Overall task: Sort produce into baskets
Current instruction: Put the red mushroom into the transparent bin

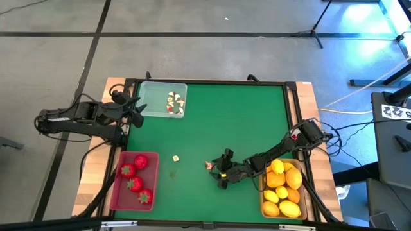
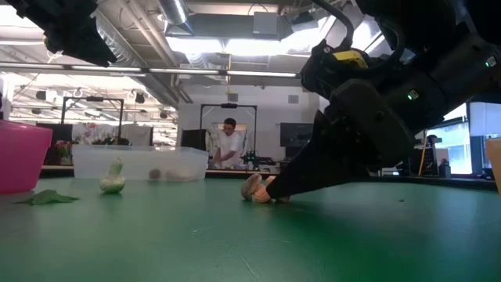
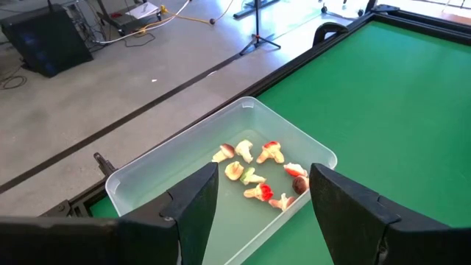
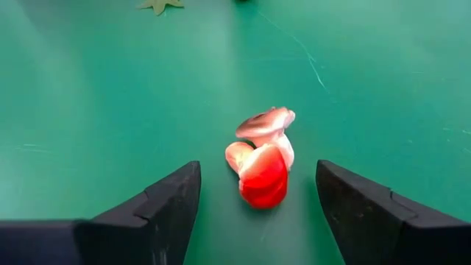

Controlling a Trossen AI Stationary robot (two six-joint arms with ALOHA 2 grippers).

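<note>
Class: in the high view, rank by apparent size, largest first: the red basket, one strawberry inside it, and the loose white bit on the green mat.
1. Red basket
2. Strawberry
3. Loose white bit

The overhead camera sees all three at similar distance, so the order is safe.

Right arm extended low across the table, its right gripper (image 1: 218,168) near the surface, fingers (image 4: 158,206) spread apart. Left arm reaching inward from the table's left edge, left gripper (image 1: 140,106) raised, fingers (image 3: 195,210) parted.
</note>
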